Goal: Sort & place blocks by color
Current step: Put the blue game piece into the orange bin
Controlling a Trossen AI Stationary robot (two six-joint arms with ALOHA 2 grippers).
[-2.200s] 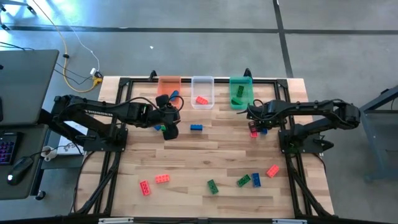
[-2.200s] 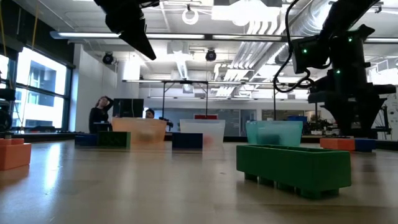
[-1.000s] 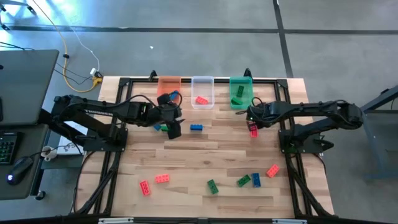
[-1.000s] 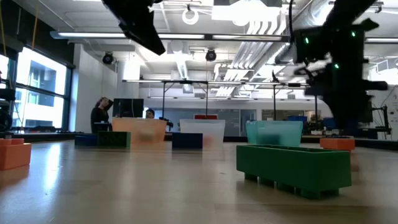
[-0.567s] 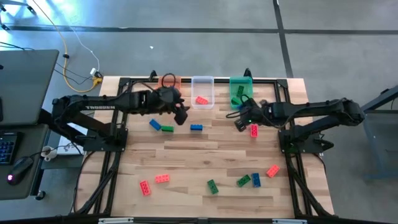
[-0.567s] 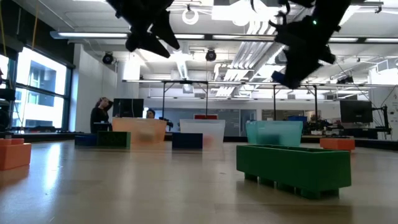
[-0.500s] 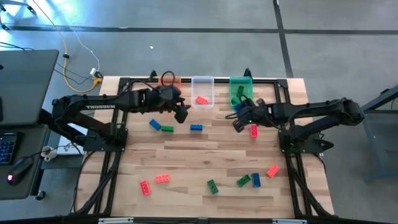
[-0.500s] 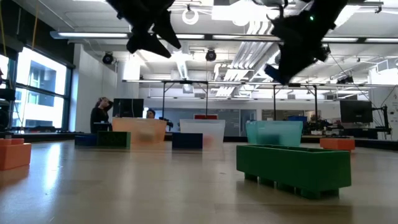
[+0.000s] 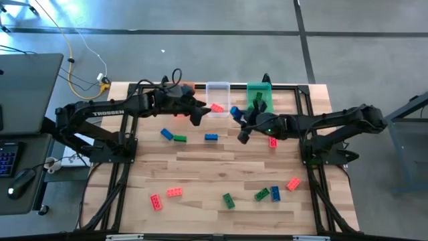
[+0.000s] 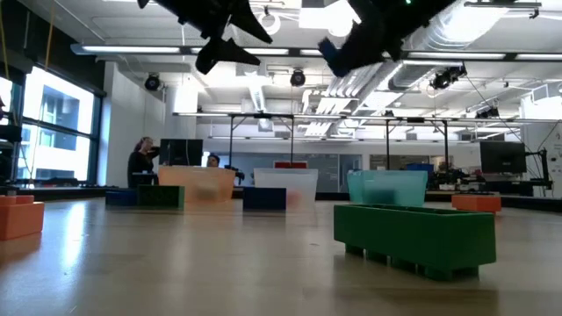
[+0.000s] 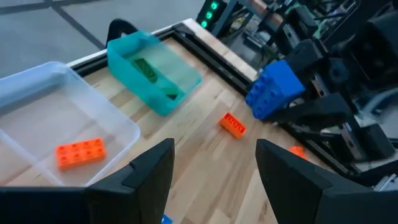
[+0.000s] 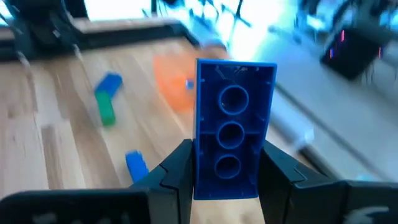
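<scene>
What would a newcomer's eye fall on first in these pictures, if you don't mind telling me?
Most striking is the blue block clamped in the right gripper, held in the air in front of the clear bin and green bin at the table's far edge. Facing it is the left gripper, open and empty, near the clear bin, which holds one red block. Loose red, green and blue blocks lie along the near edge.

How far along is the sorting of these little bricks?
Barely started: one red brick lies in the clear bin and green ones in the green bin. The right gripper holds a blue brick; the left gripper is open and empty. About ten bricks remain on the table.
</scene>
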